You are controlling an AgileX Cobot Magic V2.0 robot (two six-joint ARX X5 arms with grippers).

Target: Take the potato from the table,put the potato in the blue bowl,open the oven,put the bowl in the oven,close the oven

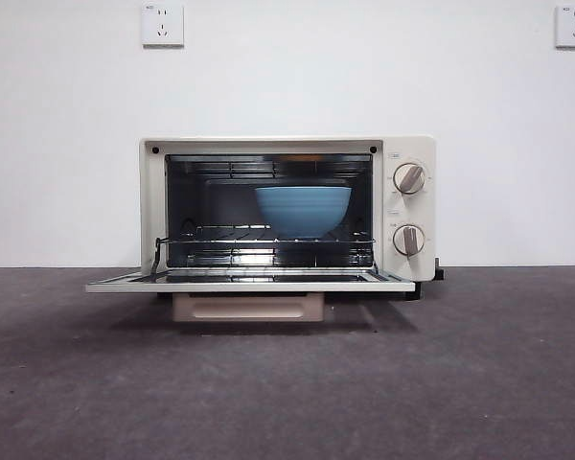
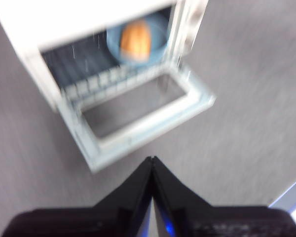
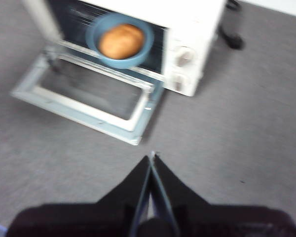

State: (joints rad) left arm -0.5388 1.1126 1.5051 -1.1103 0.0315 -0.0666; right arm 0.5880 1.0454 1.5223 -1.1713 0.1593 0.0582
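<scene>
Table (image 1: 287, 383) lies dark grey under a white wall (image 1: 67, 134), and I see both my claws clenched, empty, while the orange-brown potato (image 3: 121, 41) sits in the blue bowl (image 1: 303, 210) on the open oven's (image 1: 410, 206) rack, twelve o'clock from me.

From your level front camera the potato stays hidden behind the wall of the blue bowl (image 1: 303, 210) and neither gripper shows, while the left wrist picture is smeared by blur, leaving the oven (image 2: 89, 29), cut off at 12 o'clock, without readable knobs.
</scene>
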